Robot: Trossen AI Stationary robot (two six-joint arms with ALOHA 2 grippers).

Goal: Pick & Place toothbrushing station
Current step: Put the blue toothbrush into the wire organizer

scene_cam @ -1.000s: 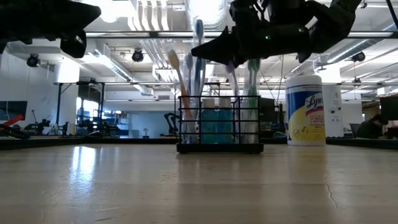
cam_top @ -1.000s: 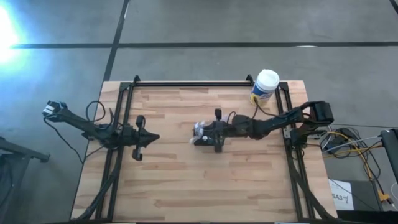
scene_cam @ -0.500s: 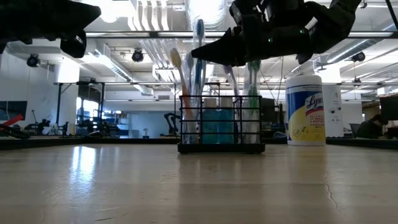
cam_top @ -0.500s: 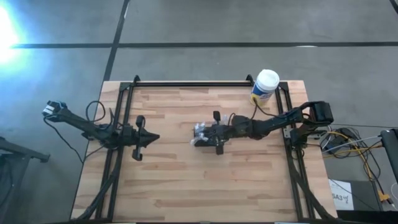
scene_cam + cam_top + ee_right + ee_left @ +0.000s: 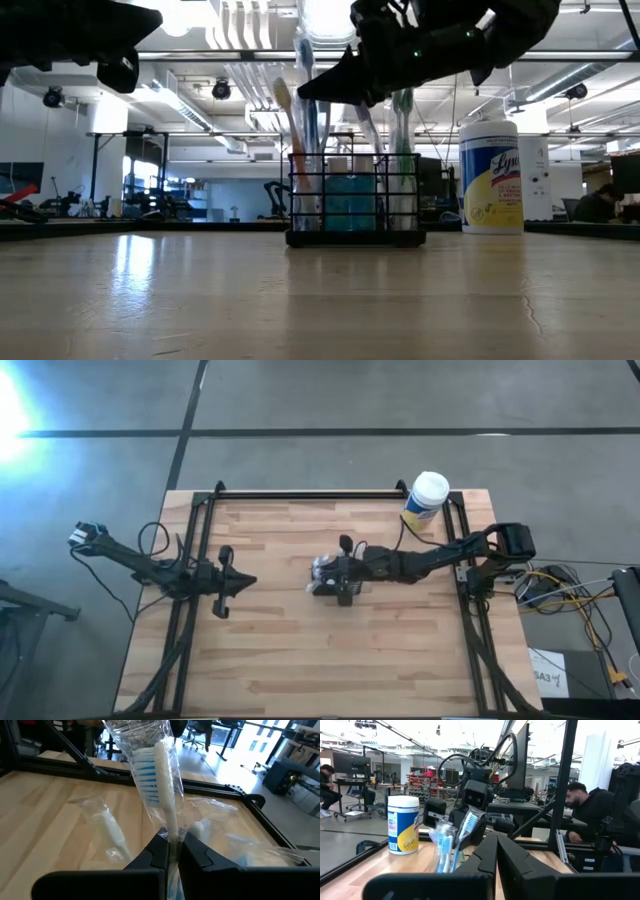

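The toothbrushing station, a black wire caddy, stands on its base at the table's middle. Several toothbrushes stand upright in it. My right gripper reaches in from the table's right, just above the caddy's top, and is shut on a plastic-wrapped toothbrush with blue and white bristles. In the low view the head of that toothbrush leans toward the table's left. My left gripper hangs shut and empty over the table's left part, its fingers pointing at the caddy. My right gripper pinches the wrapped toothbrush's handle just below the head, between its two fingers. The fingers come nearly level from the table's right and lie across the brush. The brush is tilted, with its head above the fingers and its lower part down in the caddy.
A yellow wipes canister with a white lid stands at the table's far right corner. A black frame runs along the table's far edge and sides. People sit at desks beyond the table.
My right gripper, still shut on the toothbrush, has shifted slightly toward the table's left edge and tipped. The brush's head has leaned over to the left with it, while the caddy has stayed where it was.
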